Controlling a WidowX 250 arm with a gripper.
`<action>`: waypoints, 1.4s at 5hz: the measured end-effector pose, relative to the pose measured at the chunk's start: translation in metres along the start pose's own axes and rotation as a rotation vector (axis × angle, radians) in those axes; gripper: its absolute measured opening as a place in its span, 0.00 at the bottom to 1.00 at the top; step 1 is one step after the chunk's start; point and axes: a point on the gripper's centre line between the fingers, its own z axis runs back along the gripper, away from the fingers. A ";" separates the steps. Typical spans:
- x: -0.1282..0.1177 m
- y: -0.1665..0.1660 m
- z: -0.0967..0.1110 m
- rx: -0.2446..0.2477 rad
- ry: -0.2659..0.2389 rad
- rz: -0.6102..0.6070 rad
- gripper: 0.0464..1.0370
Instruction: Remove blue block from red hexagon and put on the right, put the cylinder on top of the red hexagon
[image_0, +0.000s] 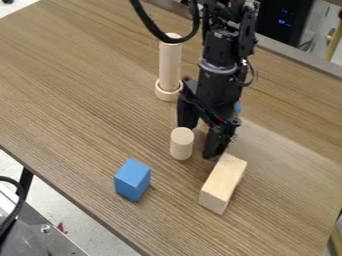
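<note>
Closest to me lies a plain wooden block (223, 184), then a blue block (132, 180). Beyond, a short cylinder (182, 144) stands upright beside the wide-spread gripper (200, 138); stacking it remains to be done. Farther back, a red bit (206, 122) and blue patch (238, 106) peek out, leaving the unstacking uncertain.

No text, label, brand, number or sign can be read on anything here.

Solid blue block (132, 180)
</note>
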 end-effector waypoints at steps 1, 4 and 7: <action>-0.011 0.007 -0.006 0.026 0.039 -0.019 0.92; -0.016 0.008 -0.008 0.007 0.046 -0.054 0.52; 0.011 0.014 0.032 0.000 -0.079 -0.057 0.52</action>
